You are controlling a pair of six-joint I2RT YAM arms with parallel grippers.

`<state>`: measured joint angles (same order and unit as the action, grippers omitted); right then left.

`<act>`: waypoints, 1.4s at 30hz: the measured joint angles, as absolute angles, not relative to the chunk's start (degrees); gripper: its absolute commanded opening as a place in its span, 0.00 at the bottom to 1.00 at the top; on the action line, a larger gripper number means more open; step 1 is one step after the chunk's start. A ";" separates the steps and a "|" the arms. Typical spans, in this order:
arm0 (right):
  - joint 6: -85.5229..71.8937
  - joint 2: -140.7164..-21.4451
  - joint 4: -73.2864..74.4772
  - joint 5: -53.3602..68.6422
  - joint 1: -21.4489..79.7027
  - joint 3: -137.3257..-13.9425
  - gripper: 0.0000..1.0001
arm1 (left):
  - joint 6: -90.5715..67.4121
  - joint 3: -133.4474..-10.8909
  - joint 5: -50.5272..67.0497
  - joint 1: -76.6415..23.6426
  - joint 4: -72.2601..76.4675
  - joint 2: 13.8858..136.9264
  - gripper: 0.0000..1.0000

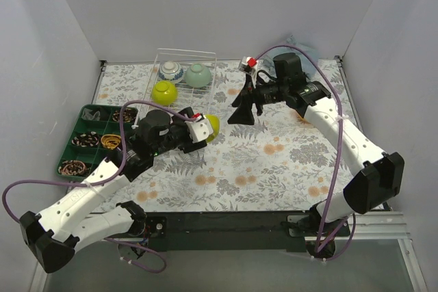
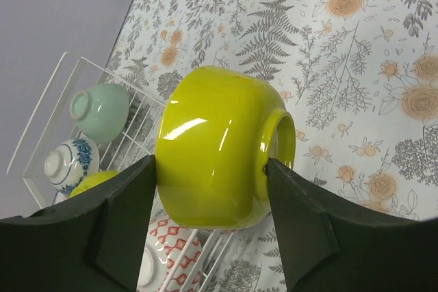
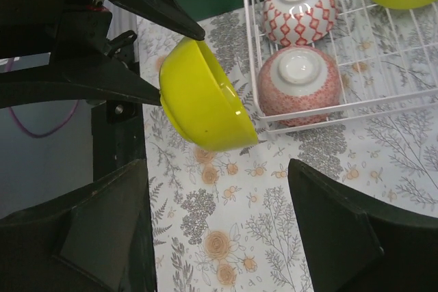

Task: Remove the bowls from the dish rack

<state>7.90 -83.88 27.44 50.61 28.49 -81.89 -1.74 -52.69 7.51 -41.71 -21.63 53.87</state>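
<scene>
While aloft, lime bowl (image 2: 215, 148) (left gripper (image 2: 212, 165)).

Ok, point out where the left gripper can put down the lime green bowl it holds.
Widest bare patch: the floral tablecloth between the white wire dish rack and the near edge. The lime green round bowl in the left gripper is at its edge. Crowded: the rack, the dark green compartment tray at left, and the strip by the open right gripper.

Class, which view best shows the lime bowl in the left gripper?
Left wrist: the lime bowl sits large and central, fingers clamping both sides. Top external shows only a sliver; right wrist shows it smaller, tilted.
</scene>
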 measured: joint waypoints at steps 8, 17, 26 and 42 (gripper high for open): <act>12.67 -90.74 31.29 57.21 31.51 -85.76 0.92 | 2.76 -51.77 5.78 -47.11 -23.35 50.76 0.04; 17.12 -95.64 34.63 66.22 33.65 -88.07 0.91 | 5.37 -49.91 4.91 -50.13 -23.29 51.07 0.04; 22.72 -98.78 40.45 70.46 36.34 -88.09 0.79 | 5.89 -49.87 4.95 -50.94 -21.80 52.45 0.04; 27.75 -100.86 47.97 69.69 37.26 -87.20 0.01 | 4.25 -48.14 5.32 -51.57 -19.90 53.93 0.48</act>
<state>27.75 -100.86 47.97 69.69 37.26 -87.20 4.25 -48.14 5.32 -51.57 -19.90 53.93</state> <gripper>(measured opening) 0.106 0.432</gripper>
